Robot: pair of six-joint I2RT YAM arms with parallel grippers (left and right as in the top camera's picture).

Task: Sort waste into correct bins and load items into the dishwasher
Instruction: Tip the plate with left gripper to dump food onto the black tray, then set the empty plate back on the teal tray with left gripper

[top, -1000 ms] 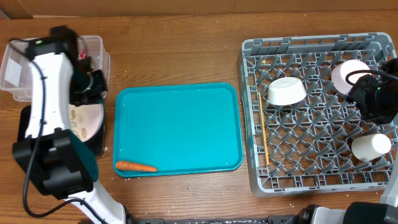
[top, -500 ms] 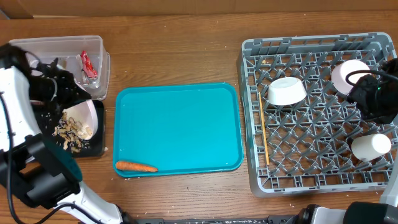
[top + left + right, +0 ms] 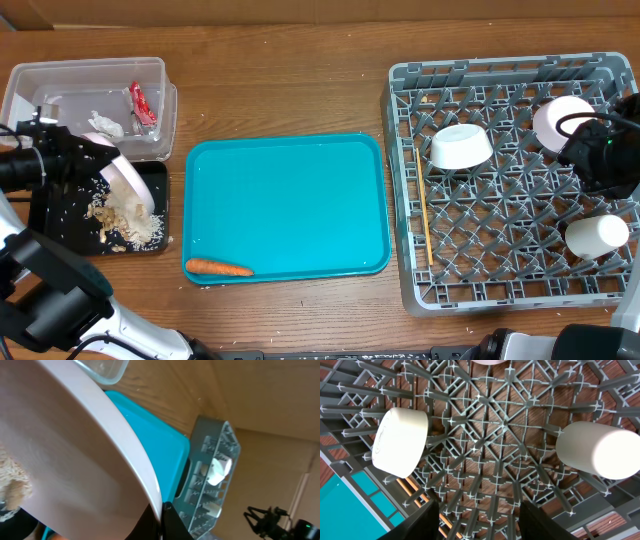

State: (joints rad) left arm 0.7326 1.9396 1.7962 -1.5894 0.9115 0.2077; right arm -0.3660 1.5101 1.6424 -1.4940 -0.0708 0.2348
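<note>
My left gripper [image 3: 92, 160] is shut on the rim of the white plate [image 3: 128, 184], held steeply tilted over the black tray [image 3: 50, 228]; the grip also shows in the left wrist view [image 3: 161, 510]. Peanut shells and rice [image 3: 128, 222] lie heaped on the tray below the plate's edge. The clear tub [image 3: 60, 80] holds foil [image 3: 103, 125] and a red wrapper [image 3: 141, 102]. An orange carrot [image 3: 218, 267] lies on the teal tray [image 3: 290, 200]. My right gripper [image 3: 479, 525] is open above the grey rack [image 3: 505, 260], which holds a bowl [image 3: 460, 146], another bowl [image 3: 563, 118], a cup [image 3: 597, 236] and chopsticks [image 3: 425, 225].
The teal tray sits in the middle of the wooden table, between the bins on the left and the rack on the right. Rice grains are scattered over the black tray and the nearby table. A cardboard wall runs along the back.
My left arm has swung out to the left. The plate has tipped from flat to steeply tilted, and the shells and rice have slid off it onto the black tray. The right arm has not moved.
</note>
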